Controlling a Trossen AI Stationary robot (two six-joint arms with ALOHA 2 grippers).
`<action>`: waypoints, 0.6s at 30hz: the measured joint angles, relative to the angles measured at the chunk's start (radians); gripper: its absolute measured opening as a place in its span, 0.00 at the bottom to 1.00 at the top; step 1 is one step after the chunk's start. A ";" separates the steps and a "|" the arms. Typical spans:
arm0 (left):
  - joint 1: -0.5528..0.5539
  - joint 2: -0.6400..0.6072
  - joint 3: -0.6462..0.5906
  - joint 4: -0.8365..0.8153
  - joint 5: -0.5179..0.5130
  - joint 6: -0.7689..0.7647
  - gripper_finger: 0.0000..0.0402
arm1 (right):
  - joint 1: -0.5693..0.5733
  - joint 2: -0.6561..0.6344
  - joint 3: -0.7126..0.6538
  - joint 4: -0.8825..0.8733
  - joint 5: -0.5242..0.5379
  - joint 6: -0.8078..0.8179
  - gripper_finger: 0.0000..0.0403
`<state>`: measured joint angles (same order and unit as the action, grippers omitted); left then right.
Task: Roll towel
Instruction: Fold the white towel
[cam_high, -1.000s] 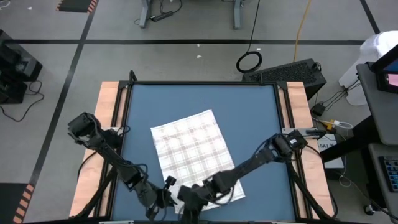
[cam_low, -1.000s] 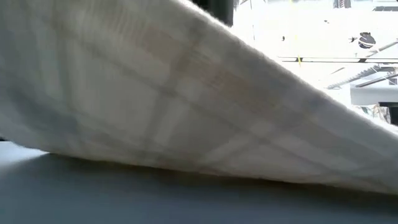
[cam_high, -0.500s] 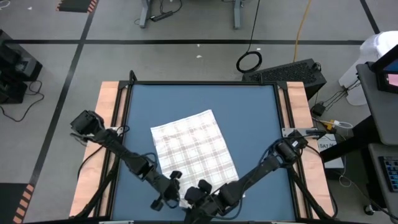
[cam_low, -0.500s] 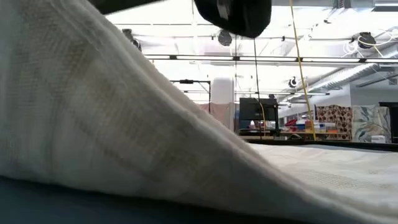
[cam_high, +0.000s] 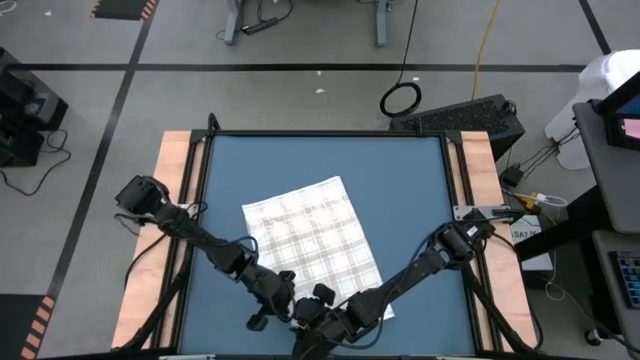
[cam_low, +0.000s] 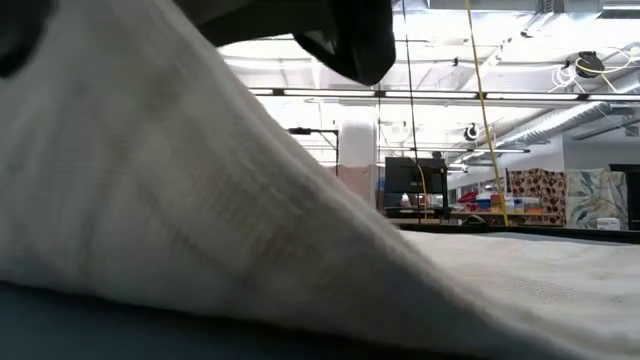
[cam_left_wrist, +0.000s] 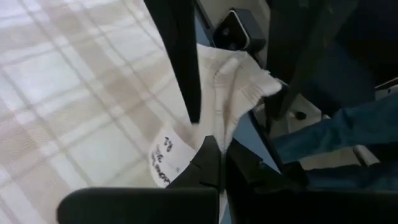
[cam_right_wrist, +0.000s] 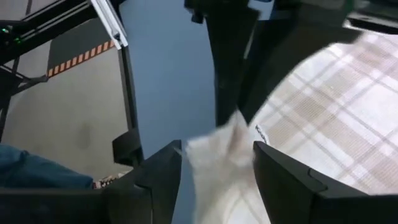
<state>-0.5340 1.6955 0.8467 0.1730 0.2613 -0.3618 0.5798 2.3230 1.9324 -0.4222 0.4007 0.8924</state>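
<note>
A thin white cloth towel with a faint grey-beige plaid (cam_high: 313, 245) lies tilted on the blue desk (cam_high: 320, 160), lower centre of the high view, its near end lifted. The desk has pale wooden side strips and stands on a grey floor crossed by dark tape lines.

The left gripper (cam_high: 283, 303) sits at the towel's near left corner, fingers pressed together on the cloth; in the left wrist view the pinched towel corner with its small printed label (cam_left_wrist: 166, 155) bunches above the dark fingertips (cam_left_wrist: 208, 163). The right gripper (cam_high: 322, 313) is just beside it at the lower centre, its fingers (cam_right_wrist: 163, 167) apart with a fold of towel (cam_right_wrist: 217, 149) between them.

In the low view the raised towel (cam_low: 180, 200) fills the left of the frame; behind it a bright hall shows ceiling beams, a hanging yellow cable (cam_low: 478, 100) and a dark monitor (cam_low: 410, 180). A dark box-like case and a coiled black cable (cam_high: 400, 99) lie on the floor at upper right of the high view.
</note>
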 joint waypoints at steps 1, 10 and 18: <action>0.005 0.000 0.000 0.000 0.000 -0.003 0.01 | -0.003 0.000 0.000 -0.001 -0.001 0.000 0.46; 0.033 0.000 0.000 0.000 0.055 -0.027 0.01 | -0.006 0.000 0.000 -0.034 0.046 0.045 0.43; 0.032 0.000 0.000 0.000 0.059 -0.057 0.01 | 0.002 0.000 0.000 -0.040 0.073 0.076 0.29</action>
<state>-0.5022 1.6953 0.8467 0.1726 0.3206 -0.4189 0.5815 2.3230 1.9324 -0.4624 0.4735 0.9681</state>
